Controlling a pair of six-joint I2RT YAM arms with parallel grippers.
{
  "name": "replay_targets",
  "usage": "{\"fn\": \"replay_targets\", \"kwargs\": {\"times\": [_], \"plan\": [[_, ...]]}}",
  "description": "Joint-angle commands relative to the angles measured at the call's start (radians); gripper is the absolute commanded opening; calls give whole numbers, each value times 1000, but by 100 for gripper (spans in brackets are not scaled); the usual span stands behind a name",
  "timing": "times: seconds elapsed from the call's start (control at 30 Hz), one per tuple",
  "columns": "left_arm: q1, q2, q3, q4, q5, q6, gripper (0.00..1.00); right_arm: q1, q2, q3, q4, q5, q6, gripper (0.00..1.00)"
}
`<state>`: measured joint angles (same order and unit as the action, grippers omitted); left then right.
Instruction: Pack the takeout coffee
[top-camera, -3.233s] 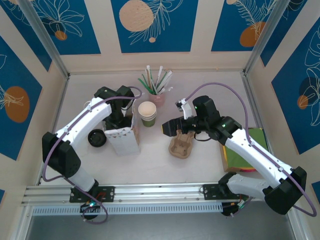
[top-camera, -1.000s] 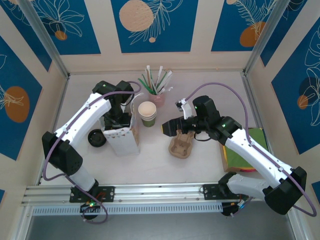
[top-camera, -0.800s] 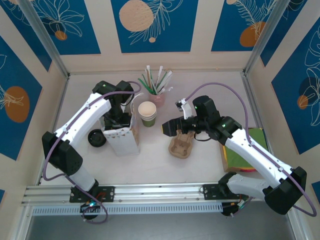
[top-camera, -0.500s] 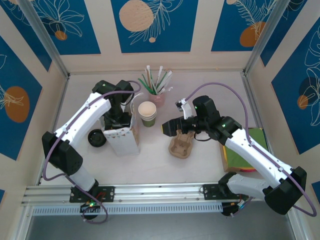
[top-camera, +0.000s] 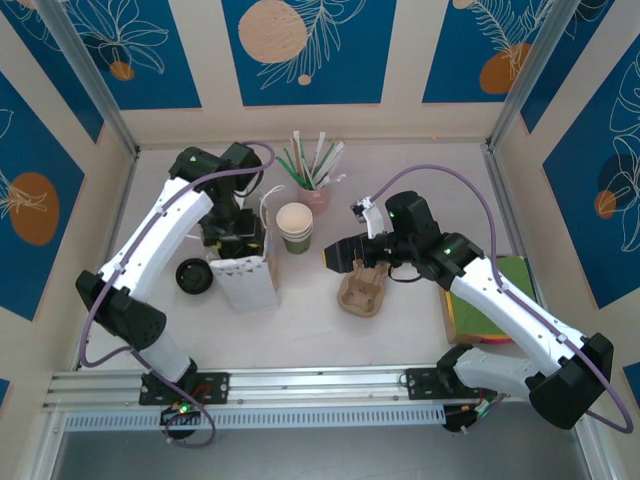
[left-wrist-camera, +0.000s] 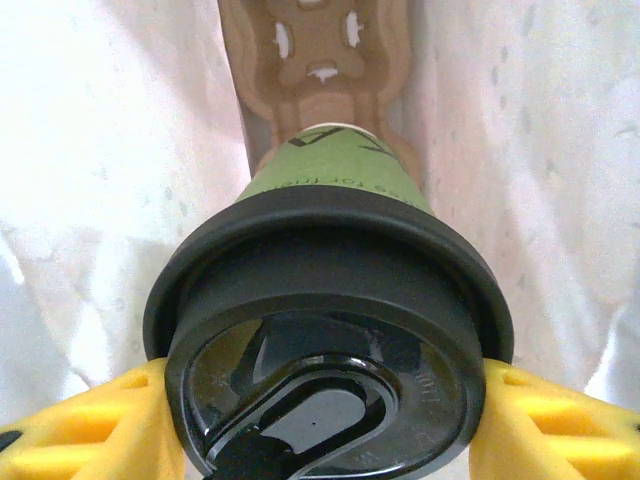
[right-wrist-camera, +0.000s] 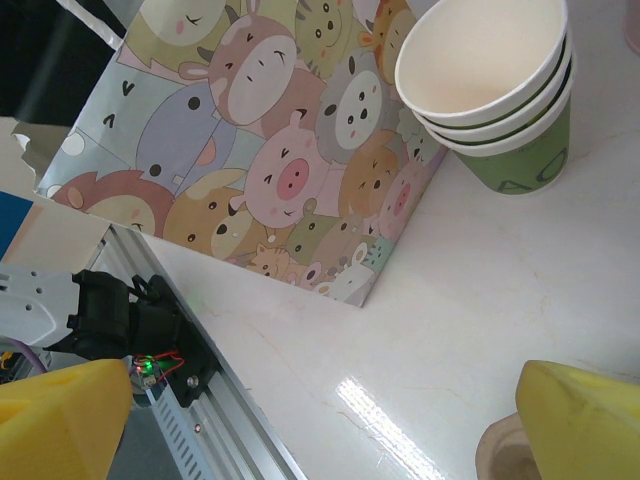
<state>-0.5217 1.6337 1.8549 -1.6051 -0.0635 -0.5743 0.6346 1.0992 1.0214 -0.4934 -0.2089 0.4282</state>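
The takeout coffee, a green paper cup with a black lid, hangs inside the white-walled paper bag. Its base is well above a brown cardboard carrier on the bag's floor. My left gripper is shut on the cup, its yellow fingers pressed against both sides of the lid. From above, the left gripper reaches down into the bag's open top. My right gripper hovers open over the table, right of the bag, with nothing between its fingers.
A stack of lidless green cups stands right behind the bag, and a pink cup of straws is farther back. A second cardboard carrier lies under the right arm. A loose black lid sits left of the bag. Coloured sheets lie at the right.
The left arm's upper links have swung back and to the left, while its gripper stays over the bag's mouth. The right arm has not moved.
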Motion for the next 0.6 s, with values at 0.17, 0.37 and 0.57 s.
{"fn": "replay_targets", "kwargs": {"times": [0.17, 0.37, 0.57], "plan": [[6, 8, 156, -143, -56, -25, 56, 1, 2, 6, 14, -13, 12, 99], [5, 1, 228, -181, -71, -28, 56, 4, -3, 0, 15, -15, 15, 99], [6, -35, 237, -181, -65, -46, 56, 5, -6, 2, 15, -18, 15, 99]]}}
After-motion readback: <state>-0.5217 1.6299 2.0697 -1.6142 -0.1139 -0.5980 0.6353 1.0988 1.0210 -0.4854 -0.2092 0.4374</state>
